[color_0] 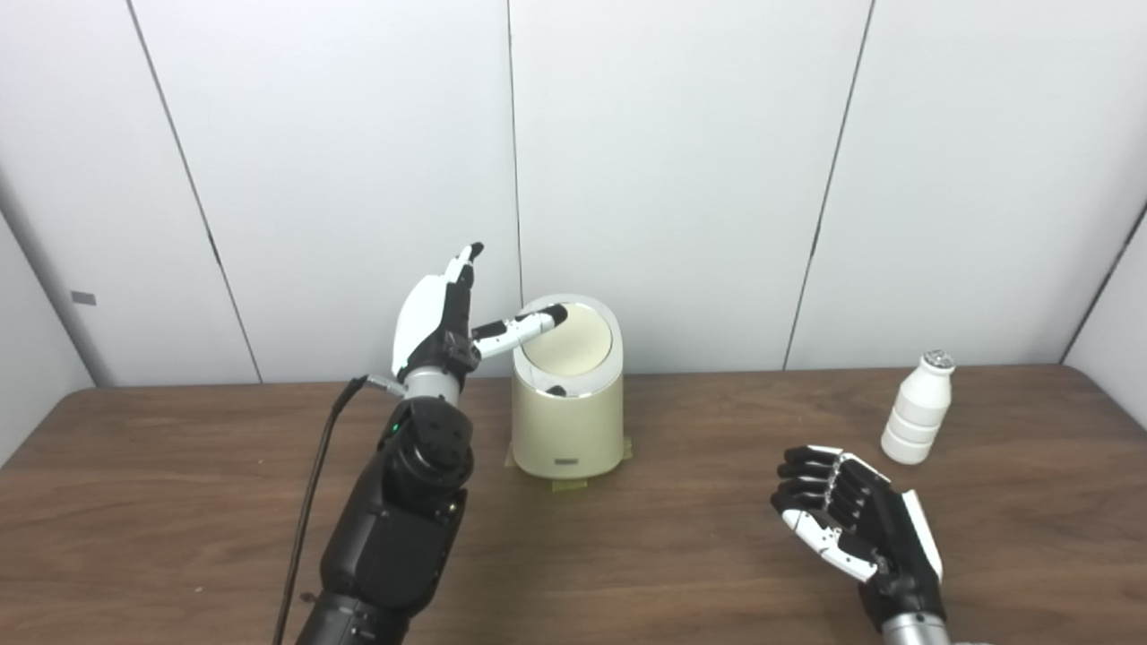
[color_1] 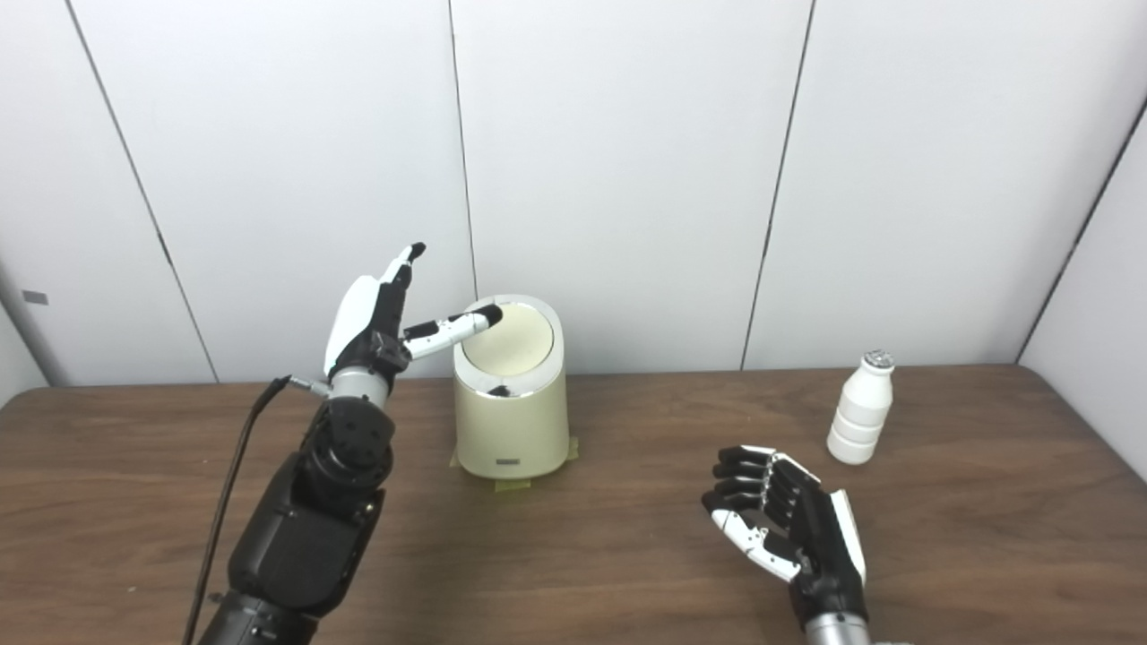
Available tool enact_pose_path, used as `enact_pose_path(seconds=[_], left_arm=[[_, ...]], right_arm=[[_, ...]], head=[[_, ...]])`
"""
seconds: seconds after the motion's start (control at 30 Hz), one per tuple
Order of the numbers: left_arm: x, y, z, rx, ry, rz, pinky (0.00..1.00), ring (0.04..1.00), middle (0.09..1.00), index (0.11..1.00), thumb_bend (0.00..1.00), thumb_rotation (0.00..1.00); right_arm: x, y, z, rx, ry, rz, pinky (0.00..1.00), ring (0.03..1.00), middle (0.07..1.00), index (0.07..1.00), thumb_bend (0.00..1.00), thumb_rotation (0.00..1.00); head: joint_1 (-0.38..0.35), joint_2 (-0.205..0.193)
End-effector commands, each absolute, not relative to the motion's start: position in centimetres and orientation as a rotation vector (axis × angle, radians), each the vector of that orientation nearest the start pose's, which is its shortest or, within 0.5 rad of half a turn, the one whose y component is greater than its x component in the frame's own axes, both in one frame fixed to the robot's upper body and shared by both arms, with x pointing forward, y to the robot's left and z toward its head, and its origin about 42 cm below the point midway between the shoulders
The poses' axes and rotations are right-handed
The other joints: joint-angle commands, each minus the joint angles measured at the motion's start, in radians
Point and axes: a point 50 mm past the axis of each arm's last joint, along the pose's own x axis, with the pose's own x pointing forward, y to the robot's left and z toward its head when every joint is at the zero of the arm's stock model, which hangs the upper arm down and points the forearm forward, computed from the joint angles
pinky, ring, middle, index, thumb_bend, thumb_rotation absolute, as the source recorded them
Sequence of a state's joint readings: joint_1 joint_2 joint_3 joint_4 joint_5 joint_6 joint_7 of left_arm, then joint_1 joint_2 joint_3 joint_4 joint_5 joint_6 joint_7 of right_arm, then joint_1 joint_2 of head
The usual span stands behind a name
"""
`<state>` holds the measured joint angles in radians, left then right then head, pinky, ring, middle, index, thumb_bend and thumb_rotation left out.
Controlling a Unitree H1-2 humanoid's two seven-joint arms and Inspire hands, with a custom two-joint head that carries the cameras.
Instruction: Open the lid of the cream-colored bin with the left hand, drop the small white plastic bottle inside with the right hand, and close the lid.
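Bin (color_0: 567, 421) of cream colour stands upright toward the back of the brown wooden counter (color_0: 681, 555), a little left of centre and close to the white panelled wall (color_0: 681, 179), with bits of tape showing under its base. Its round lid (color_0: 573, 340) sits in a shiny rim and is tipped, the near edge dipping down into the opening where a small dark gap shows, the far edge raised. The left hand (color_0: 444, 318) is lifted beside the bin's upper left, palm turned toward it; its fingers (color_0: 466, 269) point upward and are held close together, while the thumb (color_0: 524, 327) reaches out sideways and its dark tip hovers above the lid's upper left edge. It grips nothing. A black cable (color_0: 309, 502) trails from that wrist down along the dark forearm. Well off to the right, near the back of the counter, the small white plastic bottle (color_1: 861, 410) stands upright with a silvery cap, untouched. The right hand (color_1: 789, 528) hovers low over the counter in front of the bottle and apart from it, palm turned leftward, its fingers (color_1: 744, 475) loosely curled but separated and holding nothing.
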<state>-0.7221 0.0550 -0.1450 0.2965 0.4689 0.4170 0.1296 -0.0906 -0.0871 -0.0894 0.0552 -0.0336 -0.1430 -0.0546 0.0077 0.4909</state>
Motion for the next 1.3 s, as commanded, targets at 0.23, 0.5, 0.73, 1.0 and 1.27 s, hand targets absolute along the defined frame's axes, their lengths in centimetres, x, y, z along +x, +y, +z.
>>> enact_pose_path(seconds=[0.23,0.5,0.73,1.0,1.27], left_arm=[[48.8,12.1,29.7,0.579,-0.170,0.079,0.91,1.000,1.000,1.000,0.91,0.45],[49.1,12.1,28.9,0.622,-0.164,0.098,0.96,1.000,1.000,1.000,0.93,0.39],[49.2,12.6,28.1,0.658,-0.153,0.099,1.00,1.000,1.000,1.000,0.93,0.31],[49.4,13.1,27.1,0.697,-0.123,0.077,1.00,1.000,1.000,1.000,0.96,0.21],[49.5,13.4,26.2,1.011,-0.177,0.100,1.00,1.000,1.000,1.000,0.97,0.10]], right_arm=[[30.0,-25.3,9.9,-0.098,-0.122,-0.114,0.51,0.578,0.608,0.607,0.25,0.00],[29.9,-25.0,10.1,-0.094,-0.130,-0.109,0.50,0.575,0.607,0.603,0.24,0.01],[29.8,-25.2,10.1,-0.101,-0.132,-0.107,0.50,0.571,0.605,0.604,0.25,0.01],[29.7,-25.0,10.2,-0.096,-0.131,-0.113,0.50,0.570,0.605,0.602,0.25,0.02],[29.7,-24.8,10.4,-0.093,-0.133,-0.111,0.49,0.567,0.600,0.597,0.24,0.01]], head=[[-0.001,0.005],[-0.004,0.012],[-0.002,0.017],[-0.005,0.023],[-0.010,0.030]])
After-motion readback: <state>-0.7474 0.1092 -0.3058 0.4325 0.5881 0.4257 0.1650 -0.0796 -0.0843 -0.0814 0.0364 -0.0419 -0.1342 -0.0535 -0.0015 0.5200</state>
